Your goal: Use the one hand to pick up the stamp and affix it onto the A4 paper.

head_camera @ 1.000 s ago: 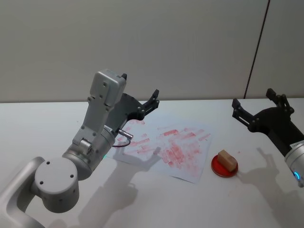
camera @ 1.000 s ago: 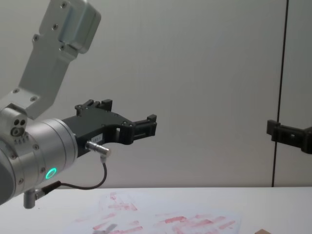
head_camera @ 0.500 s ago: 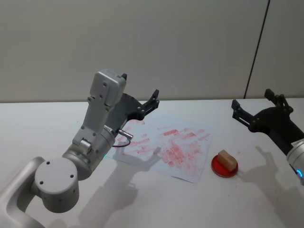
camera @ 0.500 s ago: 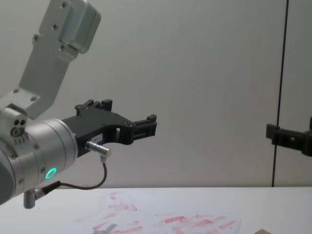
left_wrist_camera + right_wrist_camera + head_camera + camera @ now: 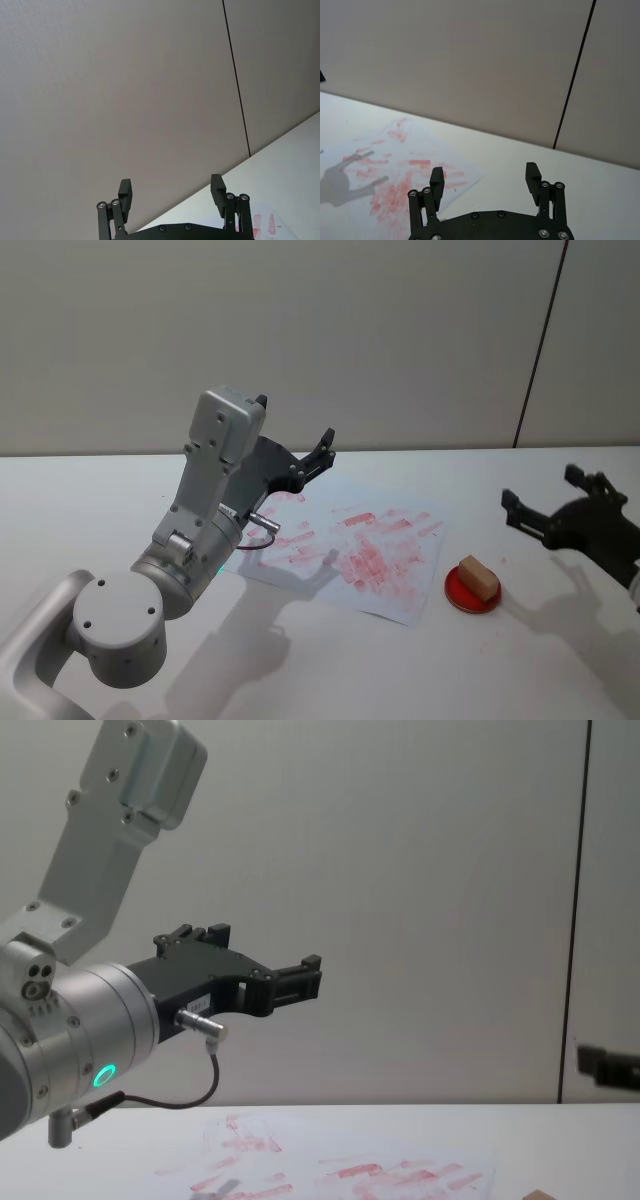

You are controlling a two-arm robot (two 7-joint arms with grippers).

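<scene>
"So, what is the room like?"

"Plain. A flat grey wall [image 5: 300, 320] runs behind everything, broken by one dark vertical seam [image 5: 540, 340] toward the right. Below it is a white table [image 5: 80, 500], matt and bare over most of its top."

"And where does the stamp sit?"

"The stamp [image 5: 478, 577], a small wooden block, rests on a round red ink pad [image 5: 458, 597] on the right part of the table. Just to the pad's left lies the A4 paper [image 5: 350, 550], turned at an angle to the table's edge and smeared with red-pink marks. The pad is close to the sheet's right edge; whether they touch I cannot tell."

"Which gripper is nearest it?"

"The right gripper [image 5: 543, 486]. It hangs over the table to the right of the pad, apart from the stamp, with its two black fingers spread wide and nothing between them. Its own wrist view looks past those fingers to the paper and the seam in the wall."

"And the other arm?"

"The left gripper [image 5: 295, 416] is raised over the far left part of the sheet and points toward the wall. Its fingers are likewise apart and empty. In the chest view a green ring [image 5: 103, 1075] glows on that arm. A forked shadow [image 5: 315, 565] lies on the paper beneath it."
</scene>
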